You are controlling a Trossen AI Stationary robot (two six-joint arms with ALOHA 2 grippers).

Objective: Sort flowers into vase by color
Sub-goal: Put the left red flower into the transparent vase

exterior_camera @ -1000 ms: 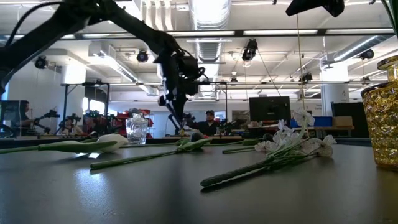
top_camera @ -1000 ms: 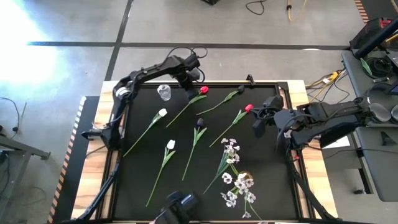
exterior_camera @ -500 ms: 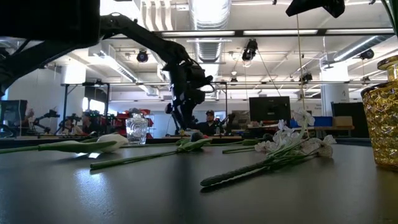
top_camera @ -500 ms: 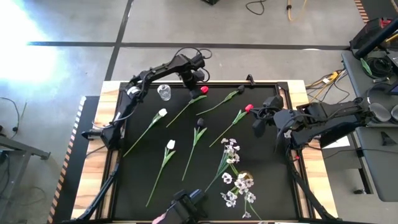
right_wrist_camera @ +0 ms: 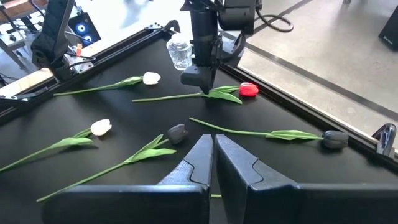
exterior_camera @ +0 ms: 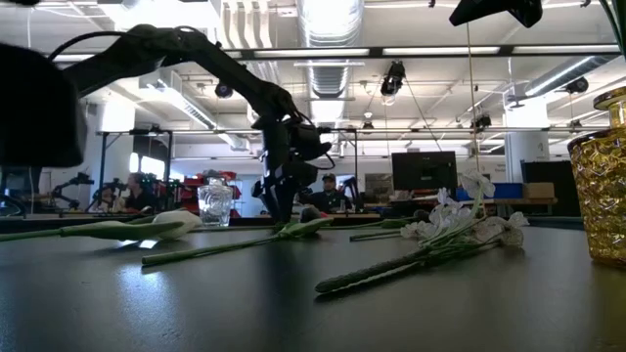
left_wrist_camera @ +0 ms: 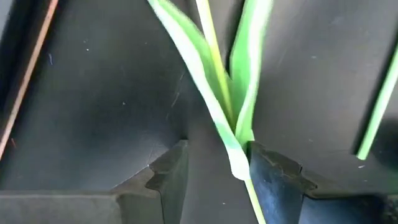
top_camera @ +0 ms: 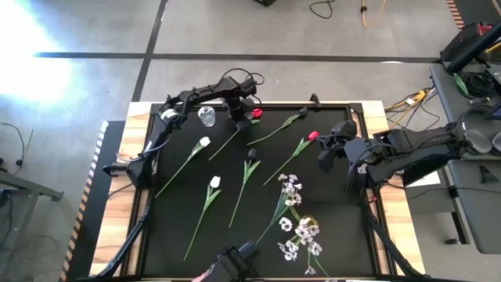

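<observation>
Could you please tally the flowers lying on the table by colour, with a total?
Red tulips: 2
White tulips: 2
Dark tulips: 2
Sprays of small white blossoms: cluster; the number of separate stems cannot be told
Total: 6 tulips plus the blossom sprays

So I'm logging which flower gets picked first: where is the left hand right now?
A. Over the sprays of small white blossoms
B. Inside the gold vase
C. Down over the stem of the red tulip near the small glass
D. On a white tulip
C: the left hand sits low on the red tulip stem beside the small glass, open fingers straddling the stem.
</observation>
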